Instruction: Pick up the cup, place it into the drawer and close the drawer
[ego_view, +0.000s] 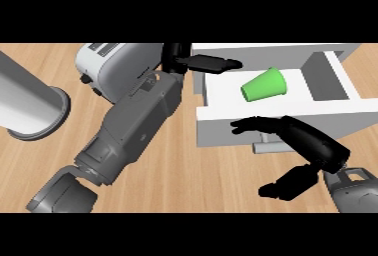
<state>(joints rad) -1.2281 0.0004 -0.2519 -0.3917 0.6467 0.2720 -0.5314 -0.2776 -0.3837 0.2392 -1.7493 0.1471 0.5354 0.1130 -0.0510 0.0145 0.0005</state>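
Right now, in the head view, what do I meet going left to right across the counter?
Cylinder → toaster → left hand at the drawer's left edge → cup lying in the open drawer, with the right hand at its front.

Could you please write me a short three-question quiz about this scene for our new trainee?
1. True or false: the green cup lies on its side inside the open drawer.
2. Which hand is nearest the drawer's front panel? A) left hand B) right hand C) neither
3. Fill in: the appliance at the upper left, beside the left forearm, is a ____.

Key
1. True. The cup lies tipped over in the drawer, and no hand holds it.
2. B. The right hand shows in front of the panel, fingers fairly straight; whether it touches cannot be told. The left hand hovers by the drawer's back left corner.
3. Toaster.
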